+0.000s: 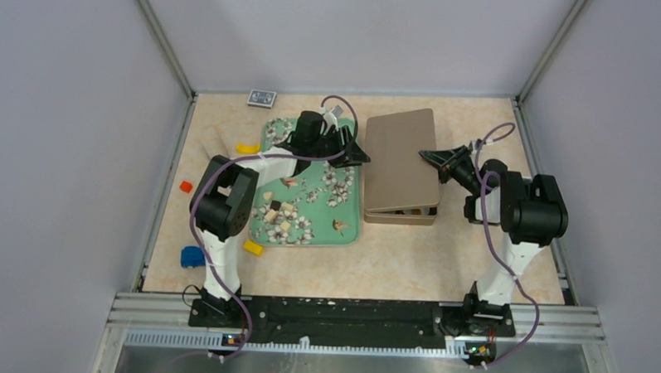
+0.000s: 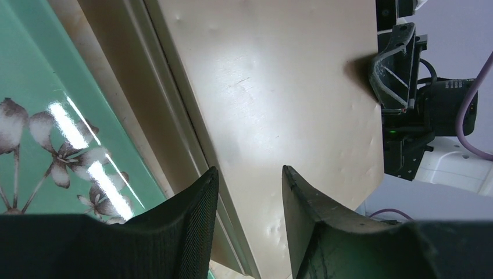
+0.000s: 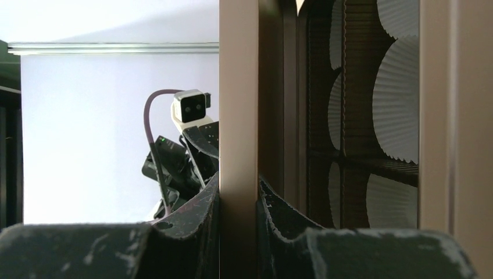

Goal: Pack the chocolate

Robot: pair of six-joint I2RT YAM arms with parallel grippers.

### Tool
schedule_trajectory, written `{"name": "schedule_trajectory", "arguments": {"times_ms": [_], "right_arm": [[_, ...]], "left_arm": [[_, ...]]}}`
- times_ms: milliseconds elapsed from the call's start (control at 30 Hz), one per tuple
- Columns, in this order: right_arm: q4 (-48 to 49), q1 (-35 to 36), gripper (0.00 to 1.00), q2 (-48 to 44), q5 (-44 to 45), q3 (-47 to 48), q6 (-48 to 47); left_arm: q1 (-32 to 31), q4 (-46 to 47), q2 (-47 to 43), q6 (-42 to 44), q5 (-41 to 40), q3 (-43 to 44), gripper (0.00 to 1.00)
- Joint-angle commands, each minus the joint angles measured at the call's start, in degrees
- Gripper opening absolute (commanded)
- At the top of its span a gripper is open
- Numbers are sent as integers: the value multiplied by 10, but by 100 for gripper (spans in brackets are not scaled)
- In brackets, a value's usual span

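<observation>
Several small chocolates (image 1: 280, 211), dark brown and tan, lie on the green flower-print tray (image 1: 320, 213). A tan box (image 1: 401, 215) stands right of the tray under its flat lid (image 1: 399, 151). My right gripper (image 1: 425, 156) is shut on the lid's right edge (image 3: 238, 116). That side is lifted, showing white paper cups (image 3: 395, 75) inside. My left gripper (image 1: 361, 157) is open, its jaws either side of the lid's left edge (image 2: 249, 180). The lid (image 2: 279, 87) fills that view beside the tray (image 2: 35, 75).
Yellow blocks lie left of the tray (image 1: 247, 148) and at its near corner (image 1: 254, 248). A red block (image 1: 186, 186) and a blue object (image 1: 193, 256) sit at the far left. A small patterned card (image 1: 262, 98) lies by the back wall.
</observation>
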Motion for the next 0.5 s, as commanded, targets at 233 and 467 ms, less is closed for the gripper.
{"name": "schedule_trajectory", "arguments": {"times_ms": [233, 467], "right_arm": [[84, -3, 0, 15, -13, -3, 9], [95, -4, 0, 36, -17, 3, 12]], "left_arm": [[-7, 21, 9, 1, 6, 10, 49], [-7, 17, 9, 3, 3, 9, 46]]}}
